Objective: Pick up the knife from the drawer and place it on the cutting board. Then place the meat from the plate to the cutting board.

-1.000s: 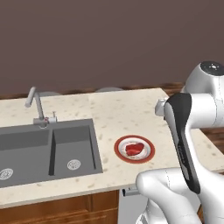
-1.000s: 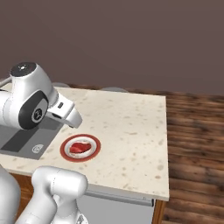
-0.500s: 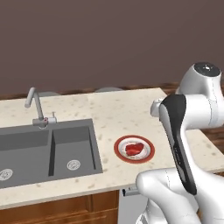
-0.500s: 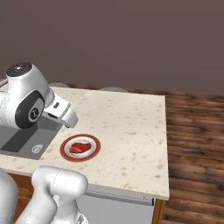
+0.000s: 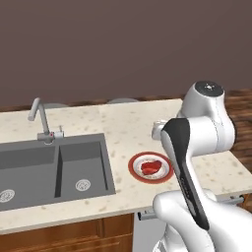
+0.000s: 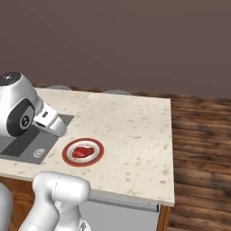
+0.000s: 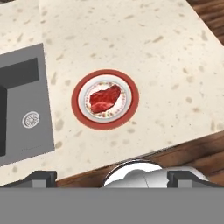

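Meat (image 7: pixel 104 99) lengthwise on plate (image 7: pixel 105 124), beside sink (image 7: pixel 26 109)

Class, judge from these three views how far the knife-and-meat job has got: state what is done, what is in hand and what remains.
Done: nothing that shows. The meat lies on the plate on the counter, beside the sink. In hand: nothing; the gripper is open and empty, high over the plate, its fingers spread wide. Left: both steps, judging by this, knife first, then the meat onto the board.
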### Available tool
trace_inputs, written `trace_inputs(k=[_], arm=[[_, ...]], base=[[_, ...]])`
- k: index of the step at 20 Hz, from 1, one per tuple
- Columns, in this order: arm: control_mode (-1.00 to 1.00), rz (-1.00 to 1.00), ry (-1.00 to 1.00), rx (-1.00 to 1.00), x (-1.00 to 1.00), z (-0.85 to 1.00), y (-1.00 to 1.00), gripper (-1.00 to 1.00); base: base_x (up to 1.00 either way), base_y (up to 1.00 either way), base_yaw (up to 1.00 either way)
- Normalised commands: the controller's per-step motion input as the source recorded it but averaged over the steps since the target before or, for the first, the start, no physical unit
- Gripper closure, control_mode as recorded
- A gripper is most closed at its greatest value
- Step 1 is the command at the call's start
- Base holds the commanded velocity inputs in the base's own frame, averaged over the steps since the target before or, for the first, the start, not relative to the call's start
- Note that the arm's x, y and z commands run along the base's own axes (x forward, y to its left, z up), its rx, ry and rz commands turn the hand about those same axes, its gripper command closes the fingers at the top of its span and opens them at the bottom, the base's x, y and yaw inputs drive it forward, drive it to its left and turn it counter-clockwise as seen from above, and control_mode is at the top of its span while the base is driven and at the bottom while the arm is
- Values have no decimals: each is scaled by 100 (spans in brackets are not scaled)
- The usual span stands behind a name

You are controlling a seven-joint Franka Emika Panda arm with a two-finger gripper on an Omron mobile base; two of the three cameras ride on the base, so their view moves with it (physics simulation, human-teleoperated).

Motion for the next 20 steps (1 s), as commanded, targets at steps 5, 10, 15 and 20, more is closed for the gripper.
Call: trace_inputs(k=[5, 10, 15, 20], arm=[[-100, -23, 6, 0, 7, -39, 0, -100], [-100, -37, 7, 3, 11, -38, -1, -100], [-100, -25, 9, 13, 2, -26, -6, -100], [-100, -12, 8, 14, 3, -26, -4, -100]], base=[[0, 0, 0], [0, 0, 0], [0, 0, 0], [0, 0, 0]])
